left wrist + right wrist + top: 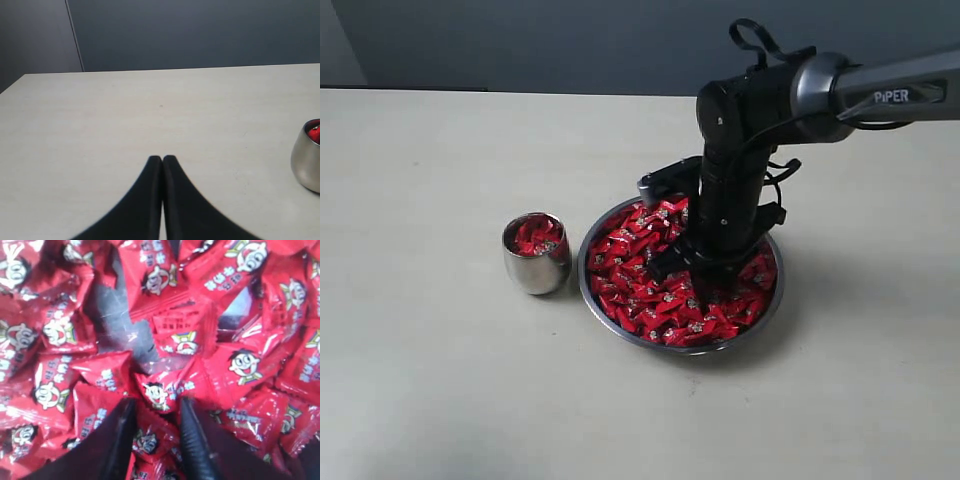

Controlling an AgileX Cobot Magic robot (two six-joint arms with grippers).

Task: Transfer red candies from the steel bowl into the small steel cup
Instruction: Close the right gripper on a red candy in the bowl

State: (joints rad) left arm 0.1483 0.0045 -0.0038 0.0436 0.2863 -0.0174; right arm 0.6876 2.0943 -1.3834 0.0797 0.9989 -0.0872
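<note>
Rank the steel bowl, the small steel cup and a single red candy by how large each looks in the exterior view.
1. steel bowl: clearly the widest.
2. small steel cup: much narrower than the bowl.
3. one red candy: smaller than the cup's mouth.
All three sit close together, so nearness to the camera does not skew the order.

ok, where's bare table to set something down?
Bare table: the whole stretch left of the cup in the exterior view, the front strip before cup and bowl, and the back strip behind them. Crowded: the narrow gap between cup and bowl, and the bowl itself, full of candies with the right gripper down in it.
</note>
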